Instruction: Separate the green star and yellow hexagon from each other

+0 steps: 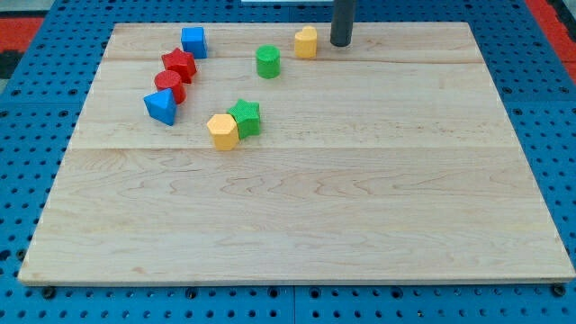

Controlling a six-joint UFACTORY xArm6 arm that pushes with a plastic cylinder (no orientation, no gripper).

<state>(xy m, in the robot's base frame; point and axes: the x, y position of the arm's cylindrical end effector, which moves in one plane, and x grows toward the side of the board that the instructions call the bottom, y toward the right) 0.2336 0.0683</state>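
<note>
yellow hexagon (222, 131) touches green star (245, 118), my tip (341, 43) far behind

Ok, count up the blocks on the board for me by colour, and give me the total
Red: 2, red star and another red block
Blue: 2, blue cube and a second blue block
Green: 2, green star and green cylinder
Yellow: 2, yellow hexagon and another yellow block
Total: 8

Pale wood board (297, 216) with matt grain; blocks like the green star (245, 117) look ridged plastic.
</note>
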